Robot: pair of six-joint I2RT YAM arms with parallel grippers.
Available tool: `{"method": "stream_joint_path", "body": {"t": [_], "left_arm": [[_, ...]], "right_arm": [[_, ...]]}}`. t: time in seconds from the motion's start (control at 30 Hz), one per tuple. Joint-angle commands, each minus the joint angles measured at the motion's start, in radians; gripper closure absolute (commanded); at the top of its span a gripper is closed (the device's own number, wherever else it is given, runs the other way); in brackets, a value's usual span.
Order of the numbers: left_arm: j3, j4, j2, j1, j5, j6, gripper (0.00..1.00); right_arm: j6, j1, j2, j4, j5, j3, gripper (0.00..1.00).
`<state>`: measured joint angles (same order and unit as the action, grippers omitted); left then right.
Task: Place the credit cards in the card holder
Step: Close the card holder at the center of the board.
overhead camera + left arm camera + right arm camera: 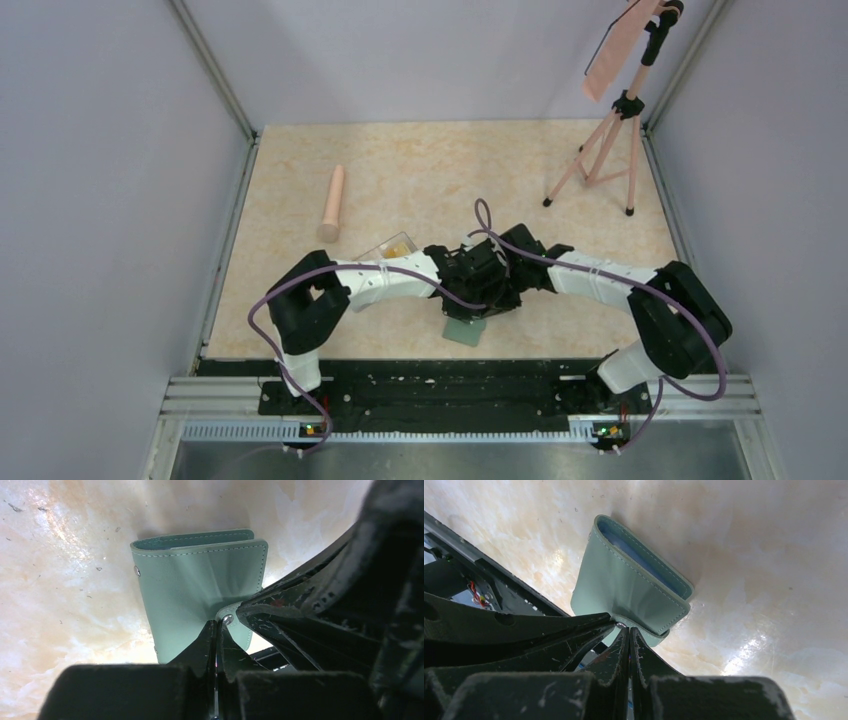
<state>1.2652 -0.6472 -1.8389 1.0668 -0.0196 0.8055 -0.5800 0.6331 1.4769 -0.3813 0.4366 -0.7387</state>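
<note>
The card holder (465, 330) is a muted-green wallet lying folded on the table near its front edge. It also shows in the left wrist view (195, 585) and in the right wrist view (624, 585). Its snap tab (228, 619) wraps over the cover. My left gripper (218, 623) has its jaws pressed together, tips at the tab's edge. My right gripper (629, 629) is also shut, tips beside the snap (621, 625). I cannot tell whether either one pinches the tab. Both grippers meet above the wallet (480, 285). Yellow-orange credit cards (398, 246) lie behind my left arm.
The cards sit in a clear plastic box (380, 250). A pink cylinder (333, 203) lies at the back left. A pink tripod (605, 150) stands at the back right. The black base rail (499, 587) runs just beside the wallet.
</note>
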Motion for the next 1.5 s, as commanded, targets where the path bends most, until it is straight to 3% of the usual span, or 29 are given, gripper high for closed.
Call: {"method": "stream_joint_path", "body": {"t": [0.0, 0.5, 0.83, 1.03, 1.1, 1.17, 1.2, 1.27, 1.37, 1.47], "left_arm": [[-0.009, 0.017, 0.011, 0.009, -0.002, 0.002, 1.0], [-0.006, 0.028, -0.074, 0.006, -0.022, -0.011, 1.0], [0.028, 0.036, -0.179, 0.003, 0.006, -0.025, 1.0], [0.033, 0.062, -0.085, 0.003, -0.012, -0.039, 1.0], [0.013, 0.1, -0.006, 0.001, -0.023, -0.042, 0.91], [-0.024, 0.156, 0.087, -0.004, -0.031, -0.041, 0.68], [-0.043, 0.185, 0.136, -0.008, -0.034, -0.034, 0.48], [-0.094, 0.255, 0.243, -0.023, -0.029, -0.015, 0.32], [-0.187, 0.375, 0.368, -0.081, 0.054, 0.027, 0.24], [-0.306, 0.519, 0.492, -0.174, 0.148, 0.08, 0.2]], "right_arm": [[-0.006, 0.017, 0.015, 0.056, 0.03, 0.016, 1.0], [-0.001, 0.019, 0.145, 0.087, -0.012, 0.069, 1.0], [-0.009, 0.064, 0.227, -0.027, -0.158, 0.06, 1.0], [0.019, 0.064, 0.127, -0.043, -0.162, 0.004, 1.0], [0.019, 0.062, 0.047, -0.057, -0.169, -0.03, 0.98], [0.013, 0.049, -0.027, -0.064, -0.169, -0.062, 0.87], [0.007, 0.038, -0.056, -0.065, -0.162, -0.075, 0.82], [-0.007, -0.002, -0.107, -0.067, -0.131, -0.095, 0.69], [-0.028, -0.095, -0.175, -0.066, -0.053, -0.094, 0.52], [-0.027, -0.201, -0.231, -0.059, 0.036, -0.076, 0.28]]}}
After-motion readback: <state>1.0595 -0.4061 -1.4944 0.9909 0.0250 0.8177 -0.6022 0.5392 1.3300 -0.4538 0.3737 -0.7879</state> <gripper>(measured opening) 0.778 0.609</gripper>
